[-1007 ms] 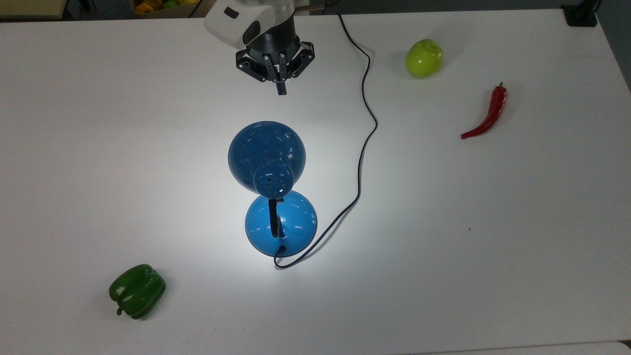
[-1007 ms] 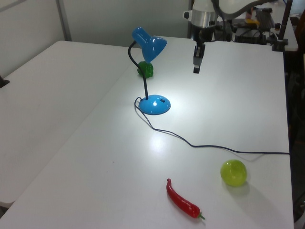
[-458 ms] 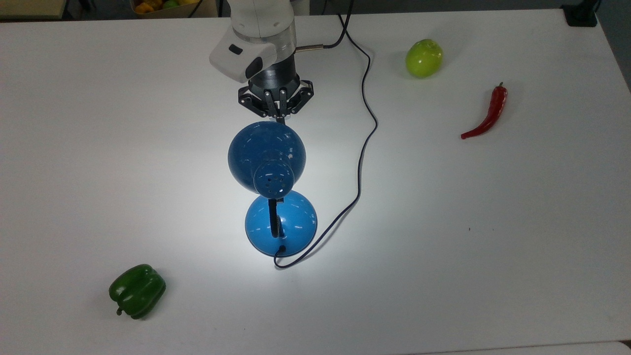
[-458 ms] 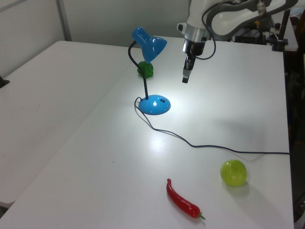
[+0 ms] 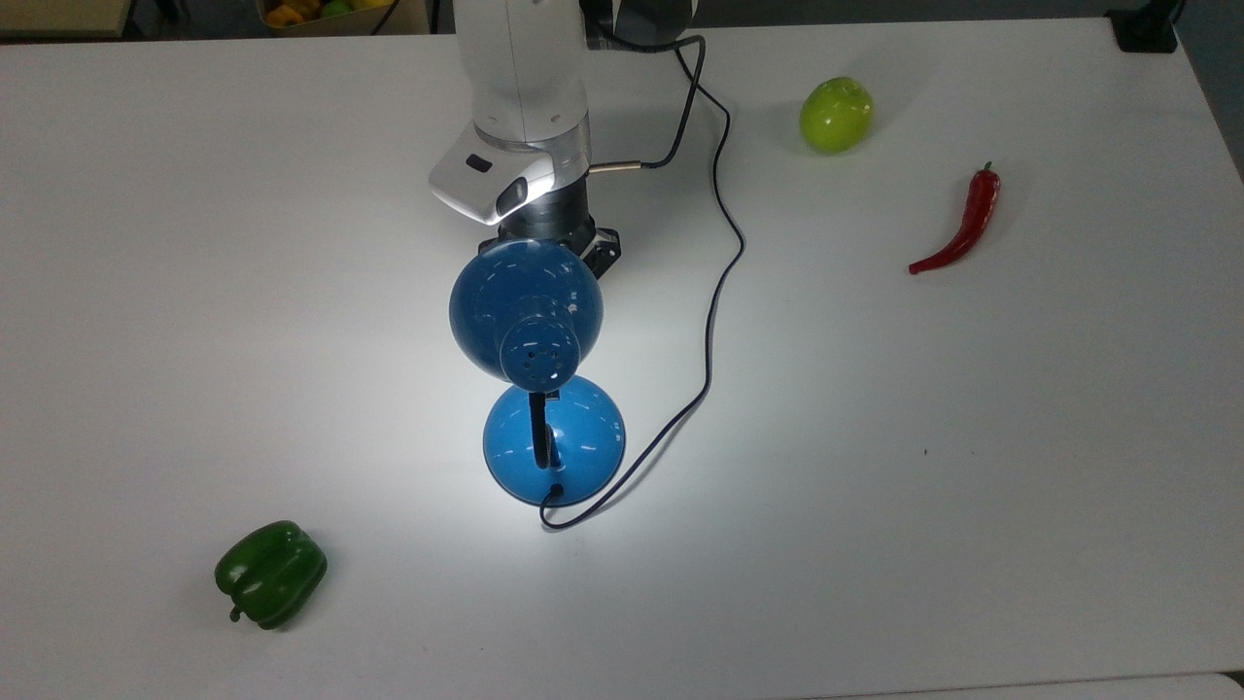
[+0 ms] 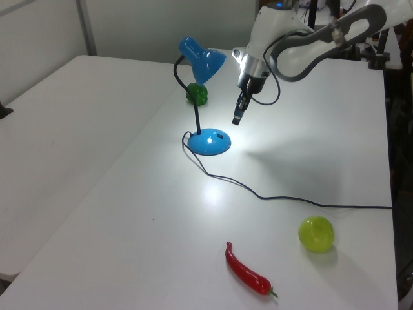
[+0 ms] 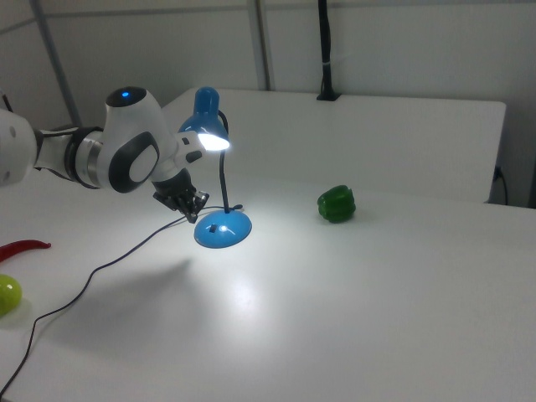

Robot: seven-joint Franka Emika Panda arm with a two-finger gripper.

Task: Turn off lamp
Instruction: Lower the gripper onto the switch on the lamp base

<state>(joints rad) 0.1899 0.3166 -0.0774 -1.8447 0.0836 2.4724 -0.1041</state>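
Observation:
The blue lamp is lit: its domed shade (image 5: 525, 306) hangs over the round blue base (image 5: 554, 442), and a bright pool of light lies on the white table (image 5: 194, 292). In the right view the bulb glows under the shade (image 7: 203, 126). My gripper (image 6: 237, 118) points down with its fingers together and nothing held, a little above the table just to the left view's right of the base (image 6: 210, 142). In the top view the shade hides its fingers. The right view has the gripper (image 7: 191, 205) close beside the base (image 7: 223, 229), apart from it.
The lamp's thin black cord (image 5: 719, 243) snakes from the base toward the arm's side of the table. A green bell pepper (image 5: 270, 574), a lime-green apple (image 5: 836, 115) and a red chilli (image 5: 960, 228) lie far from the lamp.
The arm has come toward the lamp and gone lower: its gripper, earlier out in the open in the top view, is now under the shade near the base. The lamp stays lit.

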